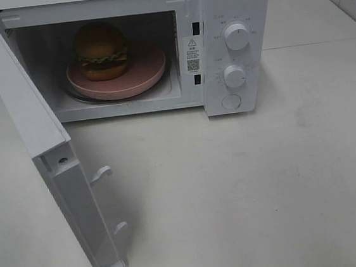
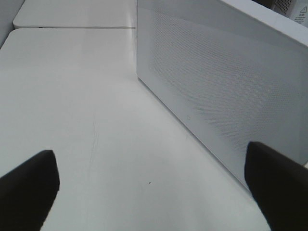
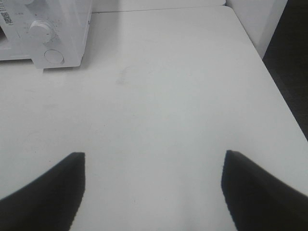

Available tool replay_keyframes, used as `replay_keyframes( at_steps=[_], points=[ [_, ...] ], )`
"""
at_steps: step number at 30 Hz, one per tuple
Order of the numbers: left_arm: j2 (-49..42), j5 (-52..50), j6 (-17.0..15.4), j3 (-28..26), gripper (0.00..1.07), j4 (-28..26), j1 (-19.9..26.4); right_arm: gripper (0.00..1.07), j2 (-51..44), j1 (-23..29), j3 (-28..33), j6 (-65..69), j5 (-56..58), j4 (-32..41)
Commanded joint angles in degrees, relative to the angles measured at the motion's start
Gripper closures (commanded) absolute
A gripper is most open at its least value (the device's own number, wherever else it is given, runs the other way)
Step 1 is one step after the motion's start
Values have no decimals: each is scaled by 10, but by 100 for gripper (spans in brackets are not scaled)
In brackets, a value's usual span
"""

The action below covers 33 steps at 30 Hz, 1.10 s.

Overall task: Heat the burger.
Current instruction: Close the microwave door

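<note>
The left end effector (image 2: 149, 150) stands wide open with nothing between its dark fingers (image 2: 29, 187), low over the bare white desk (image 2: 72, 96). Close beside one finger, the perforated outer face of the microwave's door (image 2: 216, 72) runs away ahead of it. The right end effector (image 3: 154, 154) is also open and empty over the desk, with the control panel's lower knob (image 3: 41, 30) and round button (image 3: 54, 57) well ahead of it, toward the left arm's side. Farther ahead of both, the microwave (image 1: 234, 0) has its door swung fully out. Inside the cavity the burger (image 1: 101, 51) sits upright on a pink plate (image 1: 152, 69), well apart from either end effector.
</note>
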Motion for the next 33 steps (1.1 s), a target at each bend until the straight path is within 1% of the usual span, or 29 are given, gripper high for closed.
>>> replay_keyframes(
  at_steps=[1, 33],
  points=[
    [-4, -5, 1, 2, 4, -2, -2, 32, -14, -5, 1, 1, -1, 2],
    [-4, -5, -3, 2, 4, -1, -2, 32, -15, -5, 1, 2, -1, 2]
  ],
)
